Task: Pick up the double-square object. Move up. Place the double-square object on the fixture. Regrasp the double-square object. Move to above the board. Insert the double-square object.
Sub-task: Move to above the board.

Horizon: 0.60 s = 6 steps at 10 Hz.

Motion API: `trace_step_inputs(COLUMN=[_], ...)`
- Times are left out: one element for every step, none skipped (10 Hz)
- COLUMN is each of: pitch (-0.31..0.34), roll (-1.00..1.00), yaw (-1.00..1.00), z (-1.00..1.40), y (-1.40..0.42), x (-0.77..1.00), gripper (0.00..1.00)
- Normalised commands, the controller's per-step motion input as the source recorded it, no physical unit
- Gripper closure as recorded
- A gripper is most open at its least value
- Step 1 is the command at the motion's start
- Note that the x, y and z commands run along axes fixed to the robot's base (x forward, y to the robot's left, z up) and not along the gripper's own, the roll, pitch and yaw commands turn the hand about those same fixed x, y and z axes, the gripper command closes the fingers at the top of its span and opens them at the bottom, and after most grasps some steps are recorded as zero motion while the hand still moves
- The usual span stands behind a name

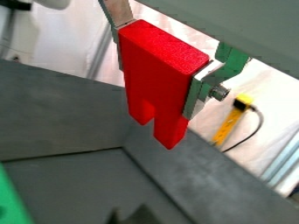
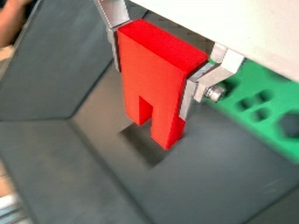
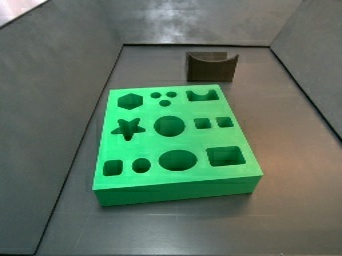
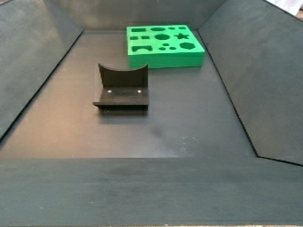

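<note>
Gripper (image 1: 162,80) clamped on red piece (image 1: 158,79), seen only in both wrist views, lifted clear of floor, long axis hanging down from fingers (image 2: 201,83). Fixture (image 4: 120,89) empty on floor, well apart from board (image 3: 171,138); lies below gripper, exact direction unclear.

From my remote seat, the gripper (image 2: 162,77) hung above the floor, the stepped red double-square object (image 2: 155,80) clamped between its fingers (out of both side views). The notched dark fixture (image 4: 120,88) stood apart from the holed green board (image 4: 166,44).
</note>
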Motion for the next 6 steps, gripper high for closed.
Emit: trace_step_inputs(pitch=[-0.114,-0.121,-0.131,-0.142,-0.143,-0.160], roll=[-1.00,-1.00,-1.00,-1.00,-1.00,-1.00], yaw=[-0.13,-0.13,-0.14,-0.14,-0.14,-0.14], z=[0.38,0.41,0.31,0.15,0.10,0.05], y=[-1.00,-1.00,-0.69,-0.29,-0.17,-0.05], x=[-0.85,-0.92,-0.75,-0.46,-0.36,-0.24], gripper=[1.00,1.00,1.00,1.00,1.00,1.00])
